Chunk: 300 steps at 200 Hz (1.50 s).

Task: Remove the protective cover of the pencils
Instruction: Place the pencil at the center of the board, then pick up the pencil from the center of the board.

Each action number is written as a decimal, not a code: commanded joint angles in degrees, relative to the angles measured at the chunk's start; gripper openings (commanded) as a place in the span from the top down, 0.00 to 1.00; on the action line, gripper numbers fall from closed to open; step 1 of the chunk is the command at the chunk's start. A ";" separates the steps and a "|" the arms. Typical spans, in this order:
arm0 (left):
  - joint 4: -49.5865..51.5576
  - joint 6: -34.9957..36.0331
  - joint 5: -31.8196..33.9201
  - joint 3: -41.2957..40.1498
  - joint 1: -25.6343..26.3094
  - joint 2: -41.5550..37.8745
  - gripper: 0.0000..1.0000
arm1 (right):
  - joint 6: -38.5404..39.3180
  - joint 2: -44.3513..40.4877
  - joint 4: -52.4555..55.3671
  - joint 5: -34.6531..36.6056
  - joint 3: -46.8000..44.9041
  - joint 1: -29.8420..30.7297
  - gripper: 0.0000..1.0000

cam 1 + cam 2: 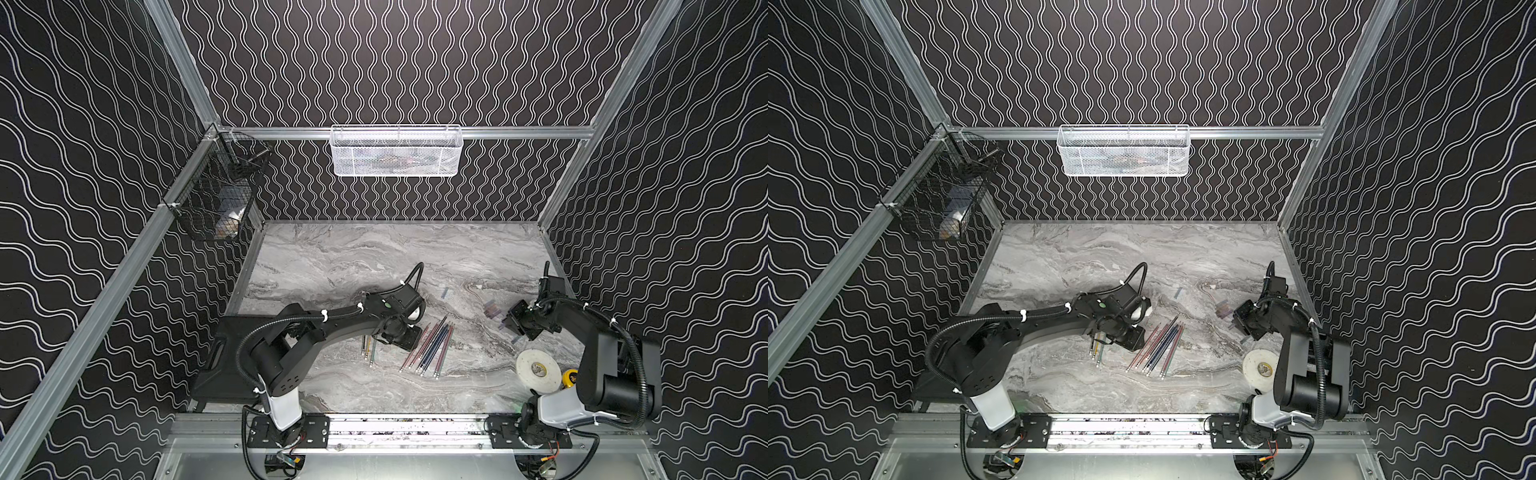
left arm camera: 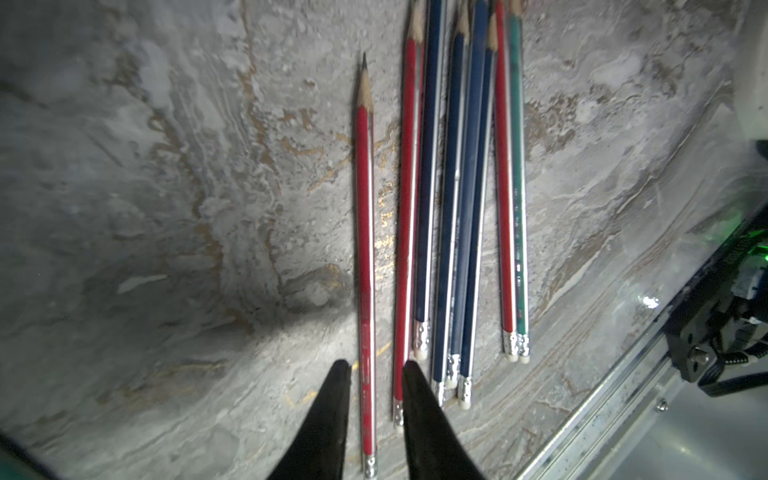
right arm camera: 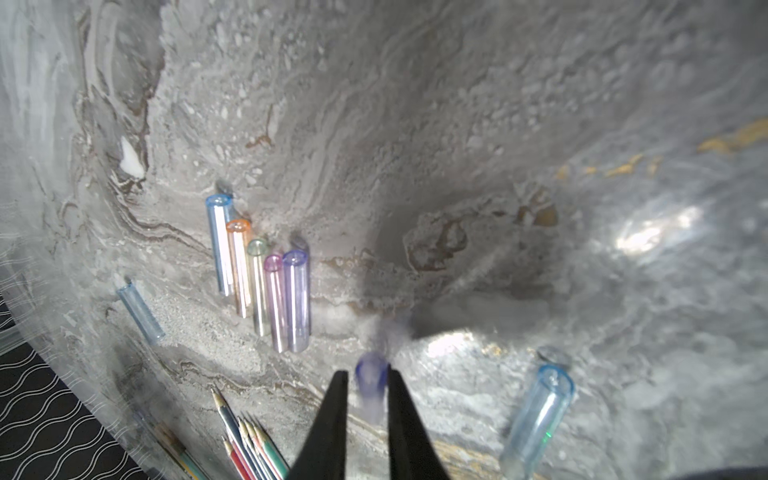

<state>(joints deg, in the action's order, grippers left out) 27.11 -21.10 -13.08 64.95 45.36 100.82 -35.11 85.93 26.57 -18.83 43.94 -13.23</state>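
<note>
The left gripper [image 2: 376,368], jaws parted, is straddling a light, stiff, slick red pencil [image 2: 365,208], probably best pinched mid-shaft.

No lettering is coming through clearly enough to read anywhere. In the left wrist view, faint stamped marks are running along the thin green wooden pencil [image 2: 518,249] and the lone red wooden pencil [image 2: 365,332], both blurring beyond reading. In a top view, a dark mark is showing on the small yellow round object [image 1: 570,378], too small to make out
</note>
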 commanded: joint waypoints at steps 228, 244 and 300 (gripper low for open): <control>6.20 -1.22 18.19 -6.51 -6.43 -2.06 0.68 | 3.31 -12.84 0.75 -5.57 -2.62 0.14 0.72; 5.81 -1.25 17.68 -6.54 -6.43 -1.55 0.68 | 3.54 -13.17 1.28 -5.17 -2.29 0.22 0.73; 4.79 -2.24 14.73 -6.44 -6.67 1.27 0.68 | 4.00 -14.30 1.91 -5.60 -1.91 0.17 0.73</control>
<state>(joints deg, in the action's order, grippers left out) 32.56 -22.46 4.05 58.87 38.96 100.64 -31.88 71.99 27.07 -23.66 41.52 -13.13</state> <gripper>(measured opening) 0.319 0.275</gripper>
